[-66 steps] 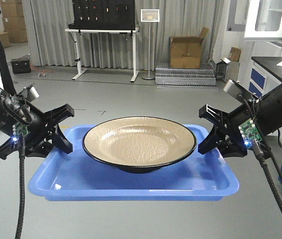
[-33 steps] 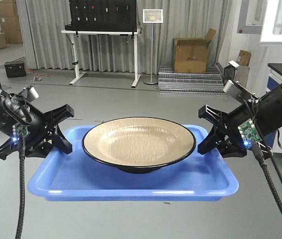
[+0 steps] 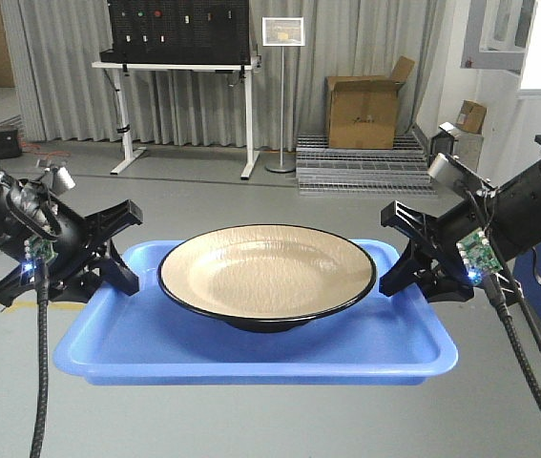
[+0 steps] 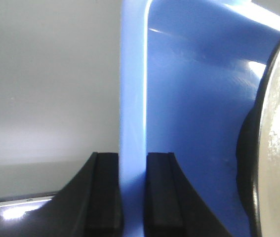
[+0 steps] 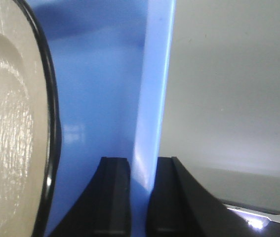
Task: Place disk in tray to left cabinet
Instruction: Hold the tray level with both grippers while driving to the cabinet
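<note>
nearest: tray (image 3: pixel 251 348) held up off the floor, level, long side toward me. left gripper (image 3: pixel 125 250) clamped on its left short rim, right gripper (image 3: pixel 394 250) clamped on the right short rim. wrist views confirm it: on each side the blue rim stands pinched between two black pads (image 4: pixel 105 190), no gap showing.

disk (image 3: pixel 268 272) sits in the middle of the tray, upright, tan face up, black edge clear of both rims. first half of the job looks done; what's left is the carry.

change over the last second: tray, disk and both arms hold the same places in the front view, but the room behind has slid. desk (image 3: pixel 175 67), sign (image 3: pixel 282 29) and box (image 3: pixel 361 105) have all shifted, and the counter at far right has mostly dropped out of view. my read: the base is moving while the arms keep the load steady.

cabinet not in view from here, so i can't say how far off it is. disk is loose in the tray; i'd judge a jerk or tilt could slide it.
</note>
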### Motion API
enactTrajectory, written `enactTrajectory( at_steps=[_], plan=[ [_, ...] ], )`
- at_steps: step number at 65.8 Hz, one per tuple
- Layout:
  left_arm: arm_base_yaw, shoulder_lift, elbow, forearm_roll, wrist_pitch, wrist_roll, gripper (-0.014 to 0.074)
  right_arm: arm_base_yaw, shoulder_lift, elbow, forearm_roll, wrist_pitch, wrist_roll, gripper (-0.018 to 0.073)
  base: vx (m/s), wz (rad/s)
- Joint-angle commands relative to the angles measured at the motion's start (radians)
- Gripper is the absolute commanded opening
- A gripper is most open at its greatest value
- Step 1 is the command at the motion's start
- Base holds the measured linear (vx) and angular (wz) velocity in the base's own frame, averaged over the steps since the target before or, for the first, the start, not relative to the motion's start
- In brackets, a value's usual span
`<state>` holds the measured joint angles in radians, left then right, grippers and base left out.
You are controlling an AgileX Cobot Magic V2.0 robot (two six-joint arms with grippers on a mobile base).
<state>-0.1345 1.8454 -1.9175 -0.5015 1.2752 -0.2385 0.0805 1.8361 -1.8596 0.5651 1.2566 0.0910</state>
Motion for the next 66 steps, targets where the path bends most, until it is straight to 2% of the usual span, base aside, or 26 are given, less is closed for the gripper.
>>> enactTrajectory(
  at_steps=[1, 66],
  plan=[
    [-0.023, -0.059, -0.037, -0.138, -0.021, -0.015, 0.0, 0.011, -0.055, -0.035, 0.124, 0.015, -0.015, -0.0005, 0.65, -0.06],
    [-0.023, -0.059, -0.037, -0.136, -0.021, -0.015, 0.0, 0.011, -0.055, -0.035, 0.122, 0.015, -0.015, -0.0005, 0.68, -0.05]
  ],
)
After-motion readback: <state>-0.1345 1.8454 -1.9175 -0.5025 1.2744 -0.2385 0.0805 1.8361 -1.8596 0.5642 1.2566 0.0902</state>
